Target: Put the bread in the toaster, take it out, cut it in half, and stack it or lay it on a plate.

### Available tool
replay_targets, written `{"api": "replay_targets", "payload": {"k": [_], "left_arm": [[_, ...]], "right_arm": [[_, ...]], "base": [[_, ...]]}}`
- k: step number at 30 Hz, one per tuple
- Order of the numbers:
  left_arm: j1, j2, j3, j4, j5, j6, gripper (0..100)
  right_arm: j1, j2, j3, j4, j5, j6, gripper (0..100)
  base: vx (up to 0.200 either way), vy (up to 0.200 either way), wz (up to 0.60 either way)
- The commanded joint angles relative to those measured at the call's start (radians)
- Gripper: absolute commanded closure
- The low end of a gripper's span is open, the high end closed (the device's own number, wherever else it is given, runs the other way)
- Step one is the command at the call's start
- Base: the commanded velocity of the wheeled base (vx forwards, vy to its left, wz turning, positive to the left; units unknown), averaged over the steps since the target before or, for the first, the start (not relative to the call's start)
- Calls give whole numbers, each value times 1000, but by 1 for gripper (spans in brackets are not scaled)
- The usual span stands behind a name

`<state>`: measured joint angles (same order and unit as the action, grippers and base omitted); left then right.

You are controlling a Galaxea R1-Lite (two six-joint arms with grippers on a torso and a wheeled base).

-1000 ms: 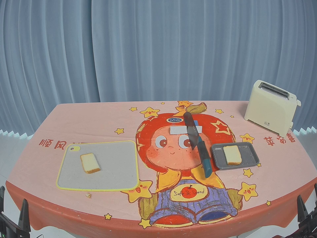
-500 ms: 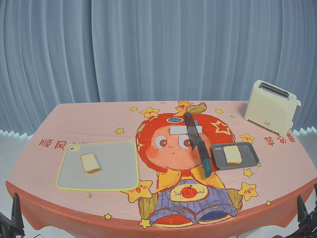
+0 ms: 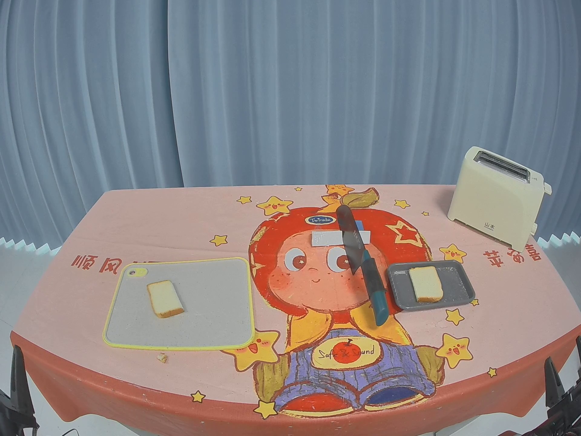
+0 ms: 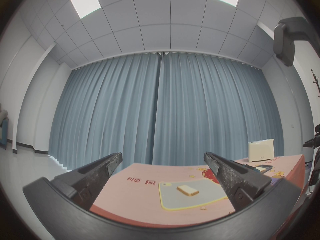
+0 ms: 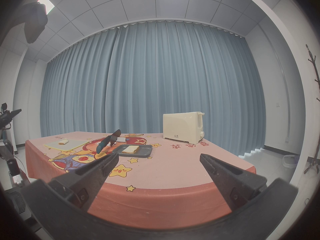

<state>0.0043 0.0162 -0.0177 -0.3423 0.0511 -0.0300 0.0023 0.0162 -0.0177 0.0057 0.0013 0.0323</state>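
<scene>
One half slice of bread lies on the grey cutting board with a yellow rim, at the table's left. Another half slice lies on the grey plate at the right. The cream toaster stands at the far right with nothing showing in its slot. A blue-handled knife lies at the centre, its blade over a white rest. My left gripper is open, off the table's near left corner. My right gripper is open, off the near right corner.
A small crumb lies on the printed pink tablecloth just in front of the cutting board. A blue curtain hangs behind the table. Both grippers are above the height of the table top.
The left gripper has drifted toward the head view's lower left corner; one of its fingers has left the picture. Bread, knife, plate and right gripper have not moved.
</scene>
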Motion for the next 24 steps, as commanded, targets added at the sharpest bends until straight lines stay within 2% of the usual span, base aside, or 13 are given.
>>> {"api": "replay_targets", "payload": {"k": [1, 7, 11, 24], "left_arm": [[0, -16, 18, -40, -2, 7, 0], [0, -16, 18, -55, -2, 28, 0], [0, -16, 18, -56, -5, 21, 0], [0, -16, 18, -76, -11, 32, 0]], "right_arm": [[1, -16, 15, 0, 0, 0, 0], [1, -16, 15, 0, 0, 0, 0], [-1, -16, 15, 0, 0, 0, 0], [1, -16, 15, 0, 0, 0, 0]], "base": [[0, 0, 0], [0, 0, 0], [0, 0, 0], [0, 0, 0]]}}
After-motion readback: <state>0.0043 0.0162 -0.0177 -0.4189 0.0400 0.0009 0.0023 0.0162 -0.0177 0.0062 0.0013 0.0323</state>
